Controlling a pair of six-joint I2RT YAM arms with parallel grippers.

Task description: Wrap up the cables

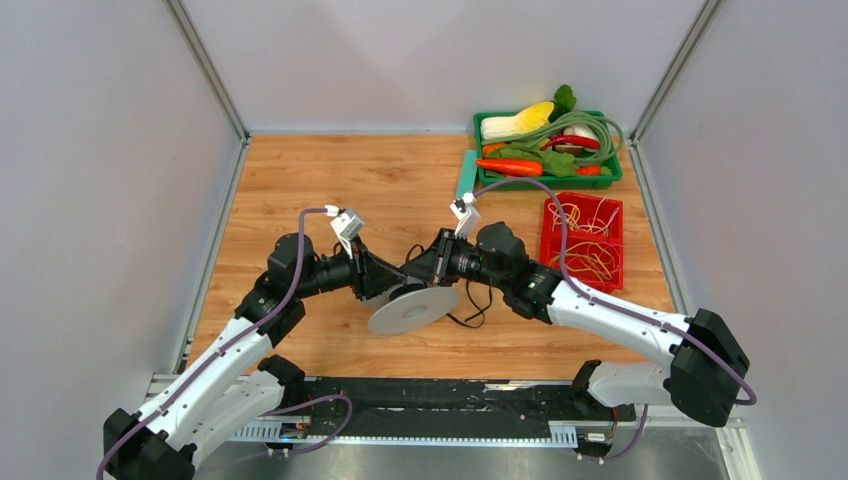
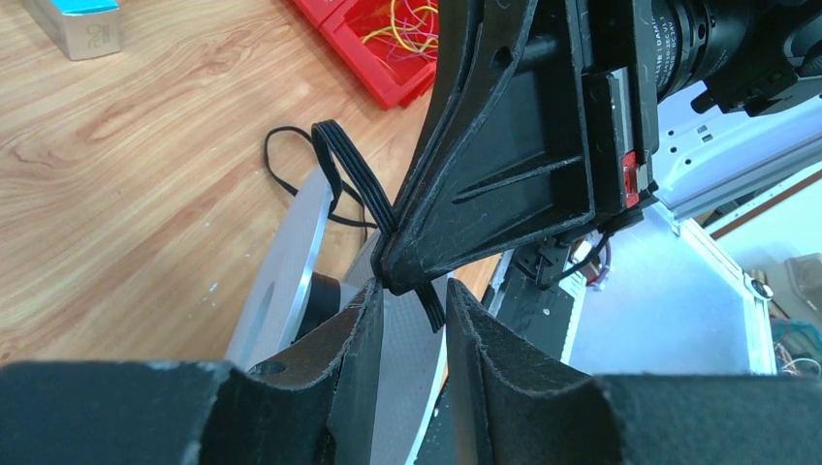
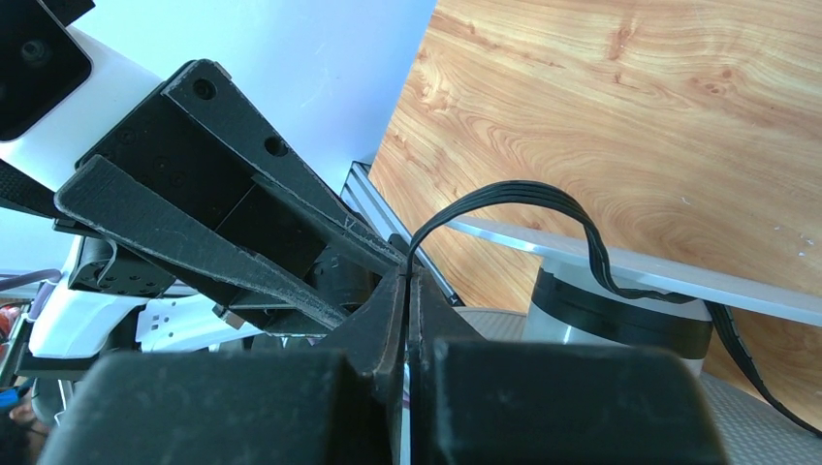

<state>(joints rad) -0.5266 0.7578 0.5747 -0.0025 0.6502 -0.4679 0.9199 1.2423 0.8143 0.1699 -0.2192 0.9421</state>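
Note:
The cable is a flat band of thin black strands. In the top view a loop of it (image 1: 472, 312) lies on the wood by a grey spool (image 1: 413, 310). My right gripper (image 1: 415, 268) is shut on the cable (image 3: 523, 192), which arcs from its fingertips (image 3: 409, 276) to the spool's flange. My left gripper (image 1: 385, 278) faces it tip to tip. Its jaws stand apart, and the cable's short end (image 2: 431, 305) hangs between them (image 2: 415, 295) unpinched. The cable (image 2: 344, 165) runs back over the spool's flange (image 2: 291, 252).
A green tray (image 1: 550, 181) with toy vegetables and a green hose stands at the back right. A red basket (image 1: 546, 240) of rubber bands sits in front of it and also shows in the left wrist view (image 2: 388, 48). A teal block (image 1: 466, 172) lies left of the tray.

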